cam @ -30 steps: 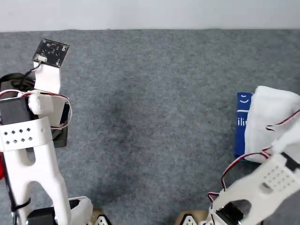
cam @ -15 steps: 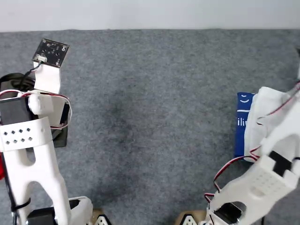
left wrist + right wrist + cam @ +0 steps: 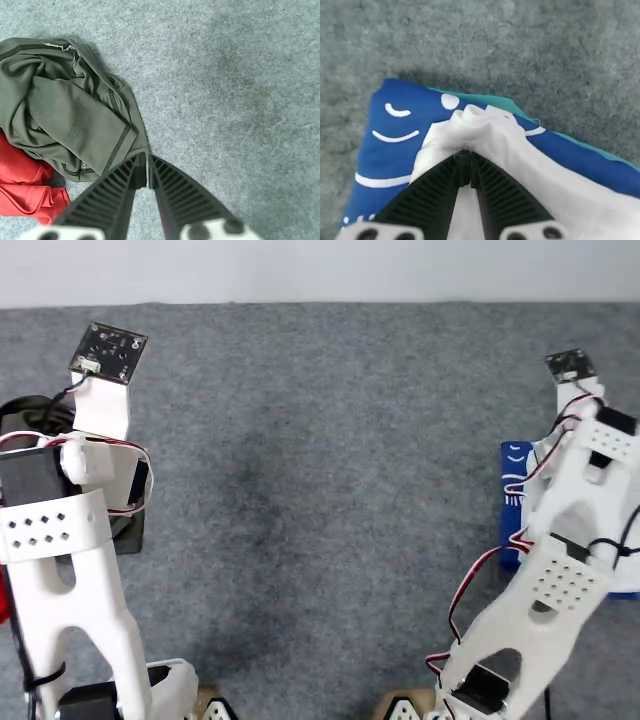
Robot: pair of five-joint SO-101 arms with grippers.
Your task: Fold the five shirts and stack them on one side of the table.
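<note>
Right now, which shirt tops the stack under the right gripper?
The white shirt. It lies bunched on top of the blue printed shirt, and a teal edge peeks out beneath both.

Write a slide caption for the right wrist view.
Right gripper, closed, tips at a crumpled white shirt lying on a blue shirt, teal fabric edge beneath, grey table.

A stack sits at the right edge of the table [image 3: 330,440]: the top shirt [image 3: 545,200] lies on a printed shirt [image 3: 385,150], and a third shirt's edge [image 3: 505,102] pokes out beneath. The right gripper [image 3: 465,165] is over the top shirt. At the left edge, a heaped shirt [image 3: 65,110] lies against another shirt [image 3: 25,190], with the left gripper [image 3: 147,172] just beside the heaped shirt's hem.
</note>
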